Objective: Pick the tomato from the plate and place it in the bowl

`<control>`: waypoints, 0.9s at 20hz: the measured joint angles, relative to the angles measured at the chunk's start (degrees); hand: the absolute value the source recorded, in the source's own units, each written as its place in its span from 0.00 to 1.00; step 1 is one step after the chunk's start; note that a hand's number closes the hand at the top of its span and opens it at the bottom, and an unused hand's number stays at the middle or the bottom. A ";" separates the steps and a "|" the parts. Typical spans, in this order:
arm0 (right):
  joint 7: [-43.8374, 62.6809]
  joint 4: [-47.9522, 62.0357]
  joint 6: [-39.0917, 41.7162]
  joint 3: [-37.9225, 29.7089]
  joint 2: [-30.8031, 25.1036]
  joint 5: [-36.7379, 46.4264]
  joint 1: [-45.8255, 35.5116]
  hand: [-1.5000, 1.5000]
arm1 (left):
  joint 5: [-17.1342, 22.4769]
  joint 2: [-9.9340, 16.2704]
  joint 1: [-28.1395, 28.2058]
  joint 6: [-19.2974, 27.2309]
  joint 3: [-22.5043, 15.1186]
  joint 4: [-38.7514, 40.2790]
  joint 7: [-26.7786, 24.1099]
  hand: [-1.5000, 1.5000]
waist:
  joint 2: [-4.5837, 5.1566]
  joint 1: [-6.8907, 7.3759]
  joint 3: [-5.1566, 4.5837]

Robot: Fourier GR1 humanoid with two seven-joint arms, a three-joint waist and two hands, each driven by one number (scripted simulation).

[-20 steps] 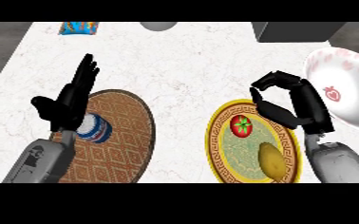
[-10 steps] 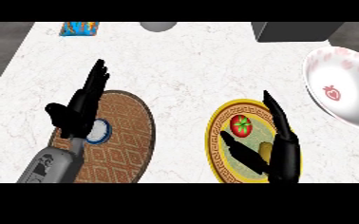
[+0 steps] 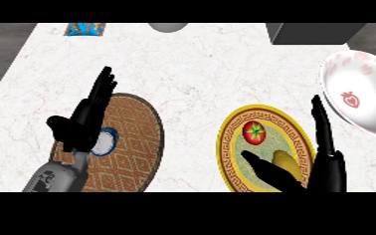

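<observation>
A red tomato (image 3: 254, 132) with a green stem lies on the yellow patterned plate (image 3: 232, 149), beside a yellowish piece of food (image 3: 283, 160). The white bowl (image 3: 339, 82) with a strawberry mark stands at the right edge. My right hand (image 3: 320, 157) is open over the plate's right side: straight fingers point up past the rim and the thumb reaches left across the plate below the tomato, not touching it. My left hand (image 3: 82, 124) rests open at the left, fingers up, over a round brown mat.
A round brown woven mat (image 3: 129, 144) lies at the left with a small white and blue object (image 3: 106, 140) on it. At the counter's far edge are a blue packet (image 3: 86, 28), a grey round thing (image 3: 168, 27) and a dark grey box (image 3: 312, 33).
My right hand came down from near the bowl, uncurled, and now lies flat over the plate's right side. The view has shifted slightly; the tomato stays on the plate.
</observation>
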 measured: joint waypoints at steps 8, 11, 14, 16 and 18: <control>21.01 -3.01 15.00 -1.32 -0.24 2.90 -5.51 0.00 | -1.55 -1.70 -1.39 0.27 0.55 0.49 1.34 0.50 | 0.19 0.25 0.01; 26.13 -1.30 18.39 -1.05 0.86 2.99 -7.54 0.00 | -2.04 -1.76 -0.18 -0.38 0.48 -0.54 1.53 0.50 | 0.21 0.39 0.01; 27.39 -0.26 21.18 -2.08 0.20 1.21 -7.06 0.00 | -2.87 -2.49 0.17 -0.80 0.86 -0.42 1.82 0.50 | 0.22 0.28 0.03; 27.85 0.45 22.66 -2.49 0.18 0.26 -7.16 0.00 | -2.83 -2.53 0.85 -2.21 1.71 -0.37 1.36 0.50 | 0.22 0.25 0.03; 26.69 0.43 23.21 -2.59 0.19 -0.86 -5.88 0.00 | -3.99 -3.42 -0.04 -2.42 2.61 0.43 1.59 0.50 | 0.22 0.16 0.04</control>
